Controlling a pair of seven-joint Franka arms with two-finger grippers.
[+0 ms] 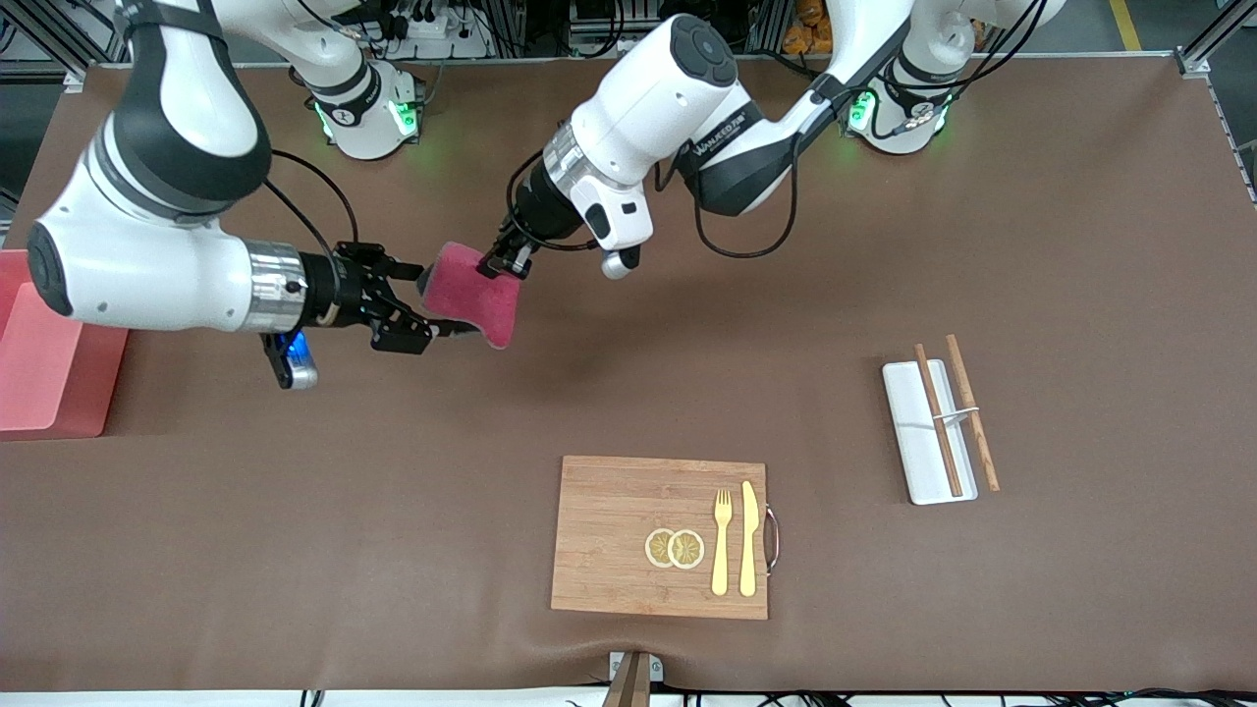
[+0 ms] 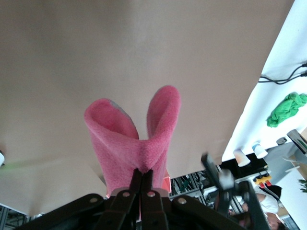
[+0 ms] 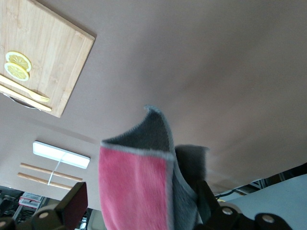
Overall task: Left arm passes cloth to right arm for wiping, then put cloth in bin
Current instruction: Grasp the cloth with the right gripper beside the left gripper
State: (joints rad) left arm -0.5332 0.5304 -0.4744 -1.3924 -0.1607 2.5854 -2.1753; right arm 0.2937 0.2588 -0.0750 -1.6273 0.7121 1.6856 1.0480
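Note:
The crimson cloth (image 1: pixel 478 295) hangs in the air over the table, between the two arms. My left gripper (image 1: pixel 499 261) is shut on the cloth's upper edge; in the left wrist view the cloth (image 2: pixel 127 139) folds out from the closed gripper (image 2: pixel 142 173). My right gripper (image 1: pixel 447 300) is open, with one finger on each side of the cloth's lower part. In the right wrist view the cloth (image 3: pixel 134 187), red with a dark grey side, fills the gap of the gripper (image 3: pixel 139 201). The pink bin (image 1: pixel 44 363) stands at the right arm's end of the table.
A wooden board (image 1: pixel 609 535) with lemon slices (image 1: pixel 675 548), a fork (image 1: pixel 722 540) and a knife (image 1: pixel 748 538) lies near the front camera. A white tray (image 1: pixel 913 432) with chopsticks (image 1: pixel 972 412) lies toward the left arm's end.

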